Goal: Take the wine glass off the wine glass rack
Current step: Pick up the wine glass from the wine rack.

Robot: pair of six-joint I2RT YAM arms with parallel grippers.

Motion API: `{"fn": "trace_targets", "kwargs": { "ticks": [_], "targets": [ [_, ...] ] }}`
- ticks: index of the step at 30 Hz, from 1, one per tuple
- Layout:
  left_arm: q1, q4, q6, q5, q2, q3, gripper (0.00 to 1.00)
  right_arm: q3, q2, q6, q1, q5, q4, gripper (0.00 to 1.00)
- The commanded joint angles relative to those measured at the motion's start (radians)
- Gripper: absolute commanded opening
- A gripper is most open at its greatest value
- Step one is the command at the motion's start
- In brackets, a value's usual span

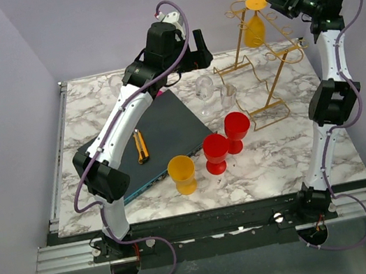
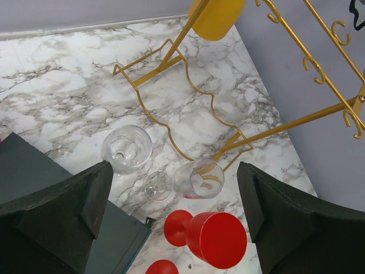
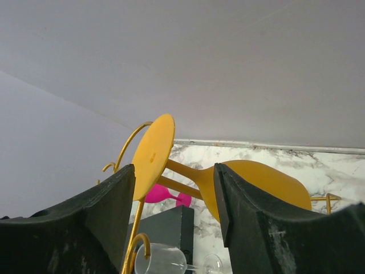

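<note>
A yellow wine glass [image 1: 254, 31] hangs upside down from the top rail of the gold wire wine glass rack [image 1: 269, 83], its round foot [image 1: 256, 2] uppermost. My right gripper [image 1: 281, 0] is high at the rack's top, level with the foot. In the right wrist view its fingers [image 3: 114, 200] stand open on either side of the yellow stem [image 3: 181, 171], with gaps between pads and stem; foot [image 3: 153, 155] and bowl [image 3: 262, 180] show beyond them. My left gripper [image 1: 200, 50] hovers wide open and empty over the table left of the rack [image 2: 171, 123].
Two clear glasses [image 1: 205, 90] [image 1: 229, 95] sit beside the rack's near legs. Two red glasses [image 1: 237, 127] [image 1: 216, 154] and a yellow cup [image 1: 182, 174] are further forward. A dark grey board [image 1: 164, 133] carries a yellow utility knife [image 1: 141, 146]. A pink glass [image 3: 159, 194] lies behind it.
</note>
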Motion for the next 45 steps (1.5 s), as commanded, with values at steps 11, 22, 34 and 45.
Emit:
{"fn": "trace_targets", "kwargs": {
  "ticks": [11, 22, 34, 45],
  "targets": [
    [0.005, 0.02, -0.012, 0.02, 0.007, 0.017, 0.99, 0.041, 0.042, 0.076, 0.017, -0.068, 0.052, 0.52],
    [0.005, 0.021, -0.008, 0.02, -0.002, 0.013, 0.99, 0.023, 0.023, 0.077, 0.028, -0.017, 0.027, 0.34],
    [0.005, 0.021, -0.007, 0.019, -0.02, 0.005, 0.99, -0.039, -0.051, 0.098, 0.027, 0.051, -0.004, 0.12],
    [0.005, 0.02, -0.001, 0.007, -0.038, -0.008, 0.99, -0.095, -0.133, 0.124, 0.026, 0.147, 0.003, 0.04]
  ]
}}
